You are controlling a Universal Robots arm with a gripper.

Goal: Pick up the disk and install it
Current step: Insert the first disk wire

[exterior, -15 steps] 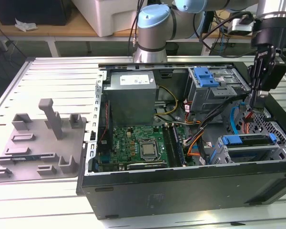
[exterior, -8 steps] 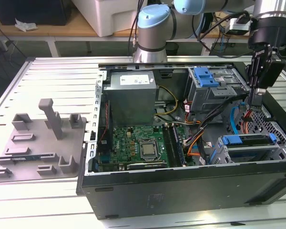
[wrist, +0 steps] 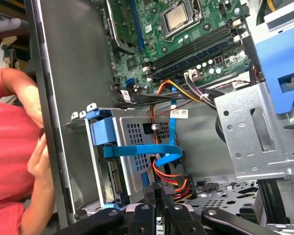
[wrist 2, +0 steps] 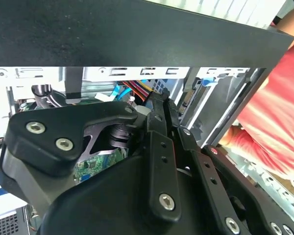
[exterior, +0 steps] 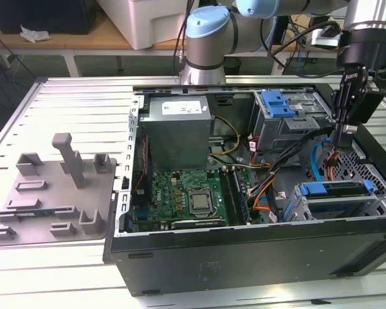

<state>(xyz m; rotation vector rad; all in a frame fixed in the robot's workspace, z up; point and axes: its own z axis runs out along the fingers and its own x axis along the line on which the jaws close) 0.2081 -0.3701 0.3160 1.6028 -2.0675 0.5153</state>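
Where the open computer case [exterior: 244, 257] lies on the table [exterior: 51, 283], its dark side wall is nearest in the exterior view. Just behind that wall, at the exterior view's right, the disk [exterior: 334, 192] lies flat in its metal cage inside the case, blue rail frame uppermost. Alongside it, toward the exterior view's left, is the green motherboard [exterior: 186, 196]. The end effector [exterior: 340, 145] hangs above the cage, apart from the disk, fingers drawn narrow with a cable between them. A blue ribbon cable [wrist: 142, 151] crosses the cage in the first wrist view, where a person's hand [wrist: 39, 156] rests outside the case wall. Farther back stand the grey power supply [exterior: 179, 132] and a bare blue bracket [exterior: 276, 103]. A grey fixture plate [exterior: 51, 199] lies outside the case, on the exterior view's left.
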